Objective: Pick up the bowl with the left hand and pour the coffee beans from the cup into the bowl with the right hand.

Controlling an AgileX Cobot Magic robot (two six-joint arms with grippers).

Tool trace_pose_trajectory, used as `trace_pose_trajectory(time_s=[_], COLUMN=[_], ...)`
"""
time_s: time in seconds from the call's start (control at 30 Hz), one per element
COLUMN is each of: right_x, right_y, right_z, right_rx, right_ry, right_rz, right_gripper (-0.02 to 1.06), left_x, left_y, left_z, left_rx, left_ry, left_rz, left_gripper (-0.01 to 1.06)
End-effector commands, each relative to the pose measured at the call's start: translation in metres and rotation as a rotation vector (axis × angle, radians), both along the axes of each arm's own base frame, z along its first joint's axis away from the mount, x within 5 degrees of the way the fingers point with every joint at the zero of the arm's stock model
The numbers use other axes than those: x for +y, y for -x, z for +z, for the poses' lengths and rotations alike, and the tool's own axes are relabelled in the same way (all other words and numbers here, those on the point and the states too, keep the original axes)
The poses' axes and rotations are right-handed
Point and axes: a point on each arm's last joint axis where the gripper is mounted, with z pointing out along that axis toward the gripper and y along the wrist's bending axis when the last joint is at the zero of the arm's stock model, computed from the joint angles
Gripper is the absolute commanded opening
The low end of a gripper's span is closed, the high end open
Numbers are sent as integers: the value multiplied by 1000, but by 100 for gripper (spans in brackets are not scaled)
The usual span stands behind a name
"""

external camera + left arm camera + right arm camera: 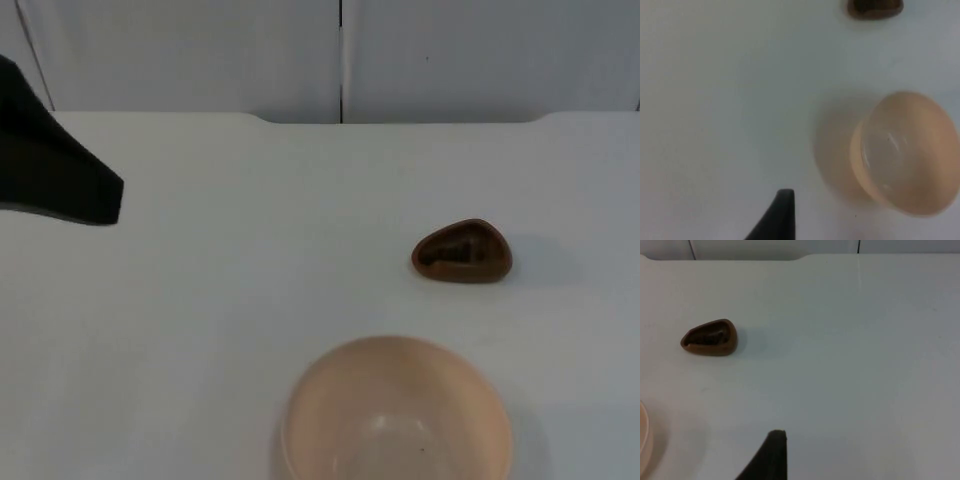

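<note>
Top view: the left arm (60, 170) pokes in at nine o'clock, the bowl (396, 415) sits at six on the worktop (220, 300), the brown cup (462, 251) at three.

Left wrist view: left pincer (780, 215) hovers near the bowl; grip state, cannot tell. Best approach: straddle the rim squarely.

Right wrist view: right pincer (771, 455) waits, state unclear, cup well apart.

A robot test bench in a lab, not a home or kitchen; the white table top (250, 250) is plain and featureless, ending at a grey partition wall (200, 50) of flat panels with a seam; a black robot arm (55, 170) reaches in over it; a bowl (395, 415) and a cup (462, 252) stand alone as props
</note>
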Motion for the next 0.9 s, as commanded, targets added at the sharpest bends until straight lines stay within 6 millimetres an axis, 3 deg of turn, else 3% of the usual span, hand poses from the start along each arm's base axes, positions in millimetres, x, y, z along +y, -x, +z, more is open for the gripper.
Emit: trace_pose_trajectory(time_s=[0.0,0.43,0.87], right_x=[0,0,0], right_y=[0,0,0], right_z=[0,0,0], right_rx=[-3,-3,-3], right_ry=[-4,-4,-2], right_rz=[-10,-10,-12], right_gripper=[105,105,105], left_x=[-7,-59,-78], left_y=[-3,-10,-20], left_z=[0,-29,-62], left_rx=[-5,62,177], left_ry=[15,-23,-68], left_rz=[-23,-190,-208], left_gripper=[98,98,98])
